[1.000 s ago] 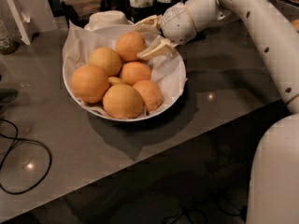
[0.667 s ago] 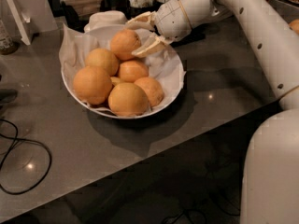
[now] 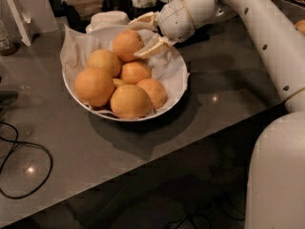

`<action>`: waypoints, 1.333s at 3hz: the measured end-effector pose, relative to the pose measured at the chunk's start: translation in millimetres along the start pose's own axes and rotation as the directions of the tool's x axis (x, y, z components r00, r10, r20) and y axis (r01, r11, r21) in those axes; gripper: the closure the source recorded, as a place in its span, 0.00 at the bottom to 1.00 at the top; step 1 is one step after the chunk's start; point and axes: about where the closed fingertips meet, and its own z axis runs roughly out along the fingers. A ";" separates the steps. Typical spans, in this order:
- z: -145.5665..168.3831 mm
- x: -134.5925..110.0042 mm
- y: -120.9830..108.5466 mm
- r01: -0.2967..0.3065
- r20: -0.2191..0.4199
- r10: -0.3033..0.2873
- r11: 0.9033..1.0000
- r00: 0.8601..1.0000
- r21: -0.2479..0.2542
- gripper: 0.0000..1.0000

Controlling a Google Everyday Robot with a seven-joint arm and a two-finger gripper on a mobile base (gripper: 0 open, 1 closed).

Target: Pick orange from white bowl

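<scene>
The orange (image 3: 125, 44) sits at the back of the pile in the white bowl (image 3: 169, 73), upper centre of the frame, resting on the fruit in front of it. The end effector (image 3: 135, 40) reaches in from the upper right. Its fingers are spread, one over the orange's top and one along its lower right, not visibly clamped. The orange lies just left of the palm, so closing should catch it. The bowl stands on the grey counter (image 3: 95, 151).

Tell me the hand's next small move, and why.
Probably push the hand deeper around the rear orange before closing. It hovers open at the far side of the white bowl, and its fingers straddle only that orange's near edge, so closing now might pinch it off-centre.
</scene>
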 end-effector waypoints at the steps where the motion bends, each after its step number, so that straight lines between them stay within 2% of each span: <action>1: 9.1 2.5 -3.6 -0.001 0.007 0.001 1.000 1.000 -0.022 0.58; 3: 19.7 3.1 -9.3 0.001 0.018 0.000 0.998 1.000 -0.056 0.11; 4: 26.1 3.5 -13.2 0.000 0.024 0.002 0.997 1.000 -0.082 0.00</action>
